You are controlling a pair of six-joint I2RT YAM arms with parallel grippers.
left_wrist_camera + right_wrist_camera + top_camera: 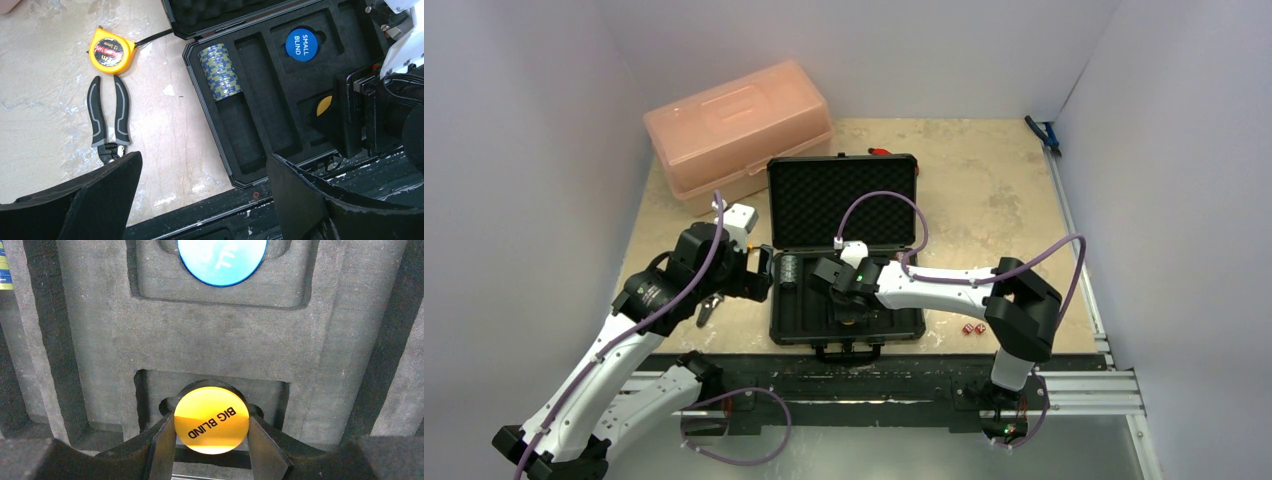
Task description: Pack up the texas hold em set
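The black case [780, 333] lies open, its foam-lined lid [842, 200] tipped back. A blue and yellow chip stack [220, 71] lies in the left slot of the moulded tray [280, 125]. A blue disc [301, 44] marked SMALL BLIND sits in its recess. My right gripper [211, 427] is shut on the yellow BIG BLIND disc [211, 420], holding it by its edges just over the lower round recess of the tray [200, 335]. My left gripper [202, 185] hangs open and empty just left of the case. Two tiny red dice [973, 328] lie on the table right of the case.
A pink translucent box [739, 125] stands at the back left. A yellow tape measure [111, 51] and black-handled pliers [107, 117] lie left of the case. A blue-handled tool [1044, 133] lies at the back right corner. White walls enclose the table.
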